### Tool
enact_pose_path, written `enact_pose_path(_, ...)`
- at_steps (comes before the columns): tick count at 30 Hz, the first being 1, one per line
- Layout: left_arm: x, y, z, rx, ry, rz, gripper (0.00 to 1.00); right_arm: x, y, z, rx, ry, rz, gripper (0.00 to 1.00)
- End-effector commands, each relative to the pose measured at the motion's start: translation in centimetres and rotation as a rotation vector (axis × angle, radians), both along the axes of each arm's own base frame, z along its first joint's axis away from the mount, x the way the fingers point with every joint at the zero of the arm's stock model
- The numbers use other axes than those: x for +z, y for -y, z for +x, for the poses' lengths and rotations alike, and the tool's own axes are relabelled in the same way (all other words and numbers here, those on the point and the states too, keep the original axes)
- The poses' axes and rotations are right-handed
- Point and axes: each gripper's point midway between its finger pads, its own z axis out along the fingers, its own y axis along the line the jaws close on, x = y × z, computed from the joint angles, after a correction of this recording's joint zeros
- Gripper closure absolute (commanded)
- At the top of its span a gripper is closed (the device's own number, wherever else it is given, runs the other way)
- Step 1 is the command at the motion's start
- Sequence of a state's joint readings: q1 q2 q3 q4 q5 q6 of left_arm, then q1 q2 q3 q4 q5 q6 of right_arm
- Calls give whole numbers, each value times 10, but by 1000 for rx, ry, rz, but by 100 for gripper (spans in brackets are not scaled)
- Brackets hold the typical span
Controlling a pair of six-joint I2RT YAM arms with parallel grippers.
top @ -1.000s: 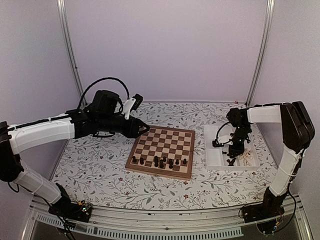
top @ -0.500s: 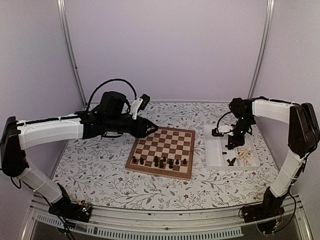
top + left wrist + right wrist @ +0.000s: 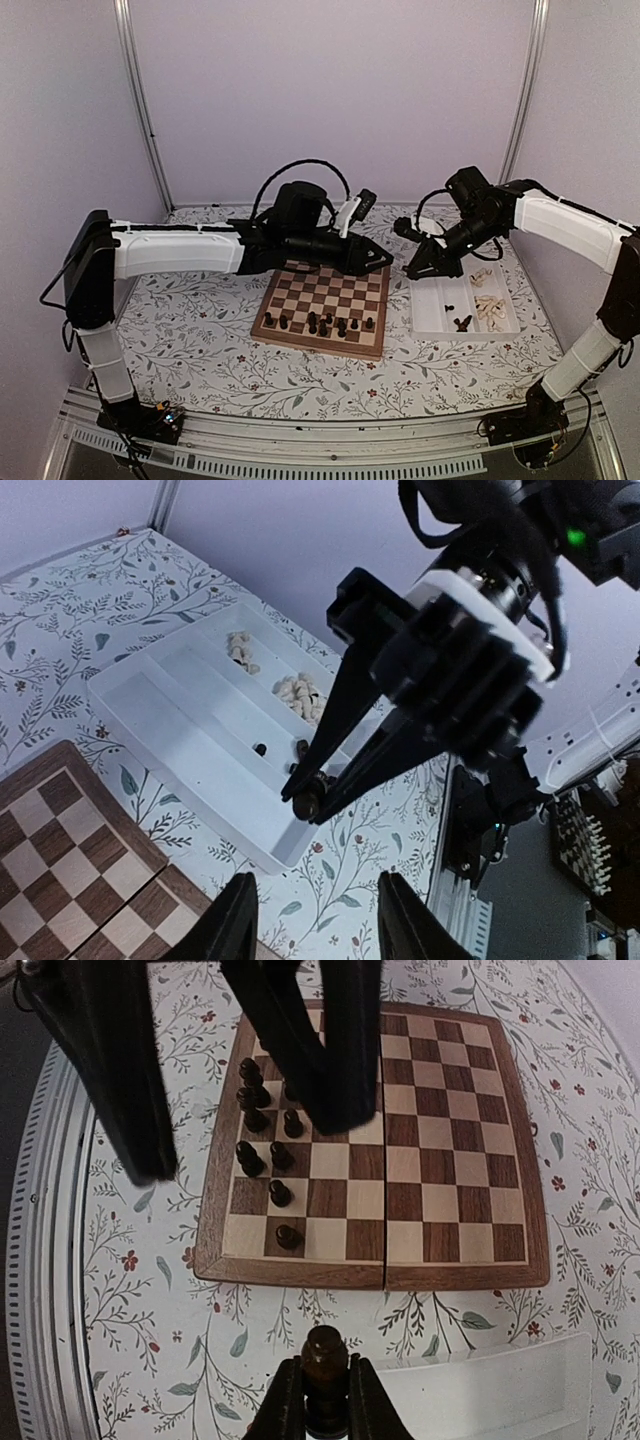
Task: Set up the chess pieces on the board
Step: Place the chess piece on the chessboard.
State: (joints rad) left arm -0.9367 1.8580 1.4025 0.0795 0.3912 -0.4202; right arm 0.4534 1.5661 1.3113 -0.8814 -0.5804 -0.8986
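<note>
Pinching a dark chess piece (image 3: pixel 325 1352) in right gripper (image 3: pixel 322 1405) between white tray (image 3: pixel 480 1390) and chessboard (image 3: pixel 440 1160), likely bound beside other dark pieces (image 3: pixel 280 1192); holding left gripper (image 3: pixel 318 885) spread, empty.

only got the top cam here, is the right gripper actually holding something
observer: yes, the right wrist view shows a dark piece pinched upright in the right gripper.
operator: and the left one, got anything
observer: no, in the left wrist view the left gripper is open with nothing in it.
</note>
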Motion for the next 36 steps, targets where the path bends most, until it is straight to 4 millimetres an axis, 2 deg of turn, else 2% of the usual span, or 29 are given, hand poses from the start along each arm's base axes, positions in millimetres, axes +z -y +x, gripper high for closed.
enact_pose_path(1,9,18,-9,-64,-32,-67,57,32,-24,-16,67,16,129,89)
enact_pose_path(8,-3,28,-15,-108,-73,-66,57,35,-29,-22,84,2,163,89)
enact_pose_path(13,-9,33,-17,-125,-93,-63,62,42,-31,-26,92,8,188,88)
enact_pose_path(21,-13,38,-19,-143,-98,-63,72,41,-33,-28,98,9,183,88)
enact_pose_path(28,-3,38,-28,-197,-97,-104,68,36,-34,-30,108,12,172,88)
enact_pose_path(32,3,39,-37,-256,-133,-153,74,34,-35,-30,110,19,167,88)
enact_pose_path(36,2,40,-38,-266,-149,-161,80,33,-35,-29,110,24,164,88)
